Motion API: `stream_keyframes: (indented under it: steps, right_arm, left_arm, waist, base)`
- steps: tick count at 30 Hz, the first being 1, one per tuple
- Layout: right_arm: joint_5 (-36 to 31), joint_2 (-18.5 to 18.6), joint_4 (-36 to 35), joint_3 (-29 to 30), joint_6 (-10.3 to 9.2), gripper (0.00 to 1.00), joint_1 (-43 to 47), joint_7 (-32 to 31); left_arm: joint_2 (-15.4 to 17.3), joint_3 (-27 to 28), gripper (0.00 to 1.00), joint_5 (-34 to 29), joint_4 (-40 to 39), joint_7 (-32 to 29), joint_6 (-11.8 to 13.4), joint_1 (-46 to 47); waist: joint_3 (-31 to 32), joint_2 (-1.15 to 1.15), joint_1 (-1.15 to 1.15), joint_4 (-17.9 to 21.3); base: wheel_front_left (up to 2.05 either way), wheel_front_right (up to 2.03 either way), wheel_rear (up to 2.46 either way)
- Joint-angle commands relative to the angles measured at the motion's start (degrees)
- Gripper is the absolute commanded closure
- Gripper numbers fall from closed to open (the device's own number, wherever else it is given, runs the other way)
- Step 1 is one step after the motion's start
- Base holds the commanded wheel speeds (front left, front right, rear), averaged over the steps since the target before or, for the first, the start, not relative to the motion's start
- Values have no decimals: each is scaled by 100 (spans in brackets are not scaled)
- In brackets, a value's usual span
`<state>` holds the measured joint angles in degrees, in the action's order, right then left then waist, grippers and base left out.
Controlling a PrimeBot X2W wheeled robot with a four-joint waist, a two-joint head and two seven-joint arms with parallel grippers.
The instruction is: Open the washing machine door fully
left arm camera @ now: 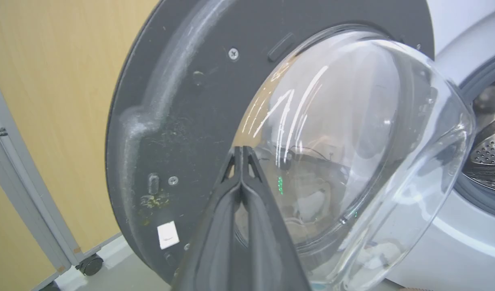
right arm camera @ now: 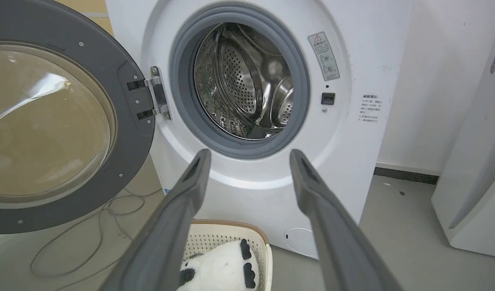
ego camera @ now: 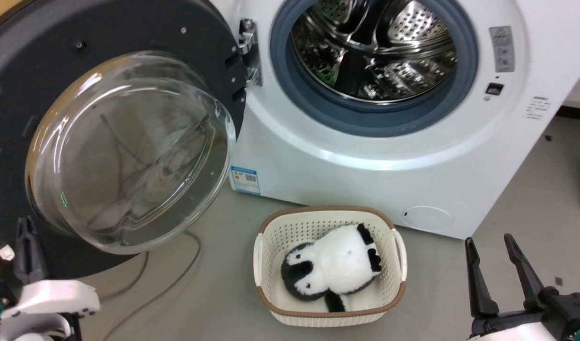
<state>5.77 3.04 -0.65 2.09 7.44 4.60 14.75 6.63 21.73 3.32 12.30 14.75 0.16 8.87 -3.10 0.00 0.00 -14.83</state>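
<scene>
The washing machine door point(ego camera: 114, 142) stands swung wide on its metal hinge point(ego camera: 249, 52), left of the white washing machine point(ego camera: 365, 166), with its dark inner face and glass bowl towards the room. The steel drum point(ego camera: 372, 47) lies exposed. The left claw point(left arm camera: 241, 153) is pinched together on nothing, close to the glass; I cannot tell if they touch. The right claw point(ego camera: 488, 240) is spread apart and empty, low and near a basket point(ego camera: 271, 227) holding a plush penguin point(ego camera: 337, 265).

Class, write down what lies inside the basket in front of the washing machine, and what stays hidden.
A black-and-white plush toy lies inside the basket. The toy covers most of the basket's floor, and its own underside is hidden.
</scene>
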Motion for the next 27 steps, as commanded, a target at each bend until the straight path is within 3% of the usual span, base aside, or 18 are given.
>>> stream_keyframes:
  steps: [1,5,6,7,14,27]
  right_arm:
    - [67,-16,-29,15,5,0,81,25]
    - [82,-16,-38,27,5,0,138,25]
    - [83,-16,-41,33,5,0,158,25]
    - [85,-16,-46,39,5,0,173,25]
    - [92,-16,-75,63,5,0,226,25]
    - [82,-16,-126,17,5,0,206,25]
  left_arm:
    - [-48,-72,100,-50,-178,25,-83,-184]
    - [-109,-199,100,-55,-413,25,-221,-394]
    - [-123,-242,89,-24,-484,25,-297,-456]
    - [-141,-271,0,-16,-610,25,-326,-499]
    - [-263,-692,0,-76,-1010,25,-464,-880]
    - [-328,-1360,0,-154,-1028,25,-561,-1168]
  waist:
    - [122,0,0,108]
    - [200,0,0,187]
    - [215,0,0,211]
    - [229,0,0,241]
    - [259,0,0,443]
    - [288,0,0,1099]
  base:
    - [0,0,0]
    - [0,0,0]
    - [0,0,0]
    - [0,0,0]
    - [0,0,0]
    - [0,0,0]
